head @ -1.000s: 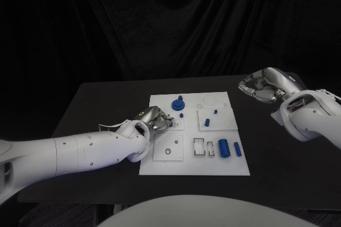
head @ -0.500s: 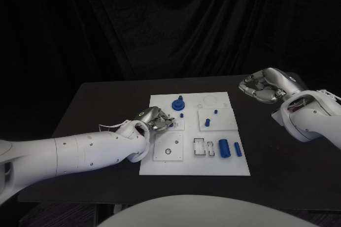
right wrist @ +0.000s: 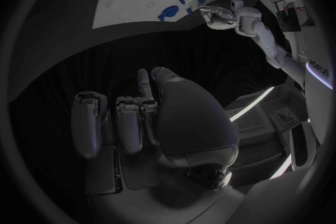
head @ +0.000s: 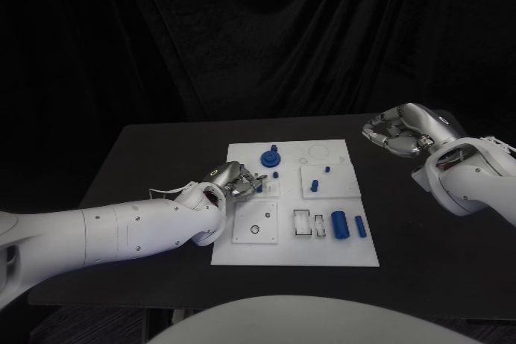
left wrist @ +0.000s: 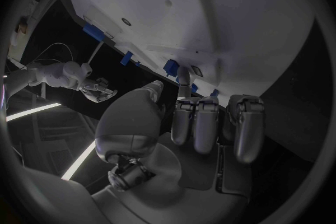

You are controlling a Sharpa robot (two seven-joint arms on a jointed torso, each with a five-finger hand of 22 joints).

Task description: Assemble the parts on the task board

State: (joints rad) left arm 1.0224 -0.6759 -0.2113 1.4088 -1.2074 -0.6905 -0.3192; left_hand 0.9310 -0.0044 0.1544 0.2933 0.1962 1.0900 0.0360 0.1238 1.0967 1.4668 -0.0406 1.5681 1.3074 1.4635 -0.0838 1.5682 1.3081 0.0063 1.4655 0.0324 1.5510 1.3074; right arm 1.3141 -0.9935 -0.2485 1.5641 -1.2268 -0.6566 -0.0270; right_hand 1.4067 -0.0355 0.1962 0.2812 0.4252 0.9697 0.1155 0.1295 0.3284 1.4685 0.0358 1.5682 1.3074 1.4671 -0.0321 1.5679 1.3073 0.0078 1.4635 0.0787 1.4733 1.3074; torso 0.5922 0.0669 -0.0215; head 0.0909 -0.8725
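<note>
Black tabletop (head: 161, 154) carries the white task board (head: 292, 251) at its centre with blue parts (head: 340, 224) lying and standing on it, the left hand (head: 235, 181) at the board's left edge with fingers curled inward, contents indiscernible, and the right hand (head: 403, 131) raised well apart, fingers curled on nothing

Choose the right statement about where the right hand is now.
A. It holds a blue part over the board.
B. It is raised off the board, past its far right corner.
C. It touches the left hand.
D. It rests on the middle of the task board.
B: in the head view the right hand is up beside the far right corner of the task board, fingers curled with no part seen in them, well apart from the left hand.
</note>
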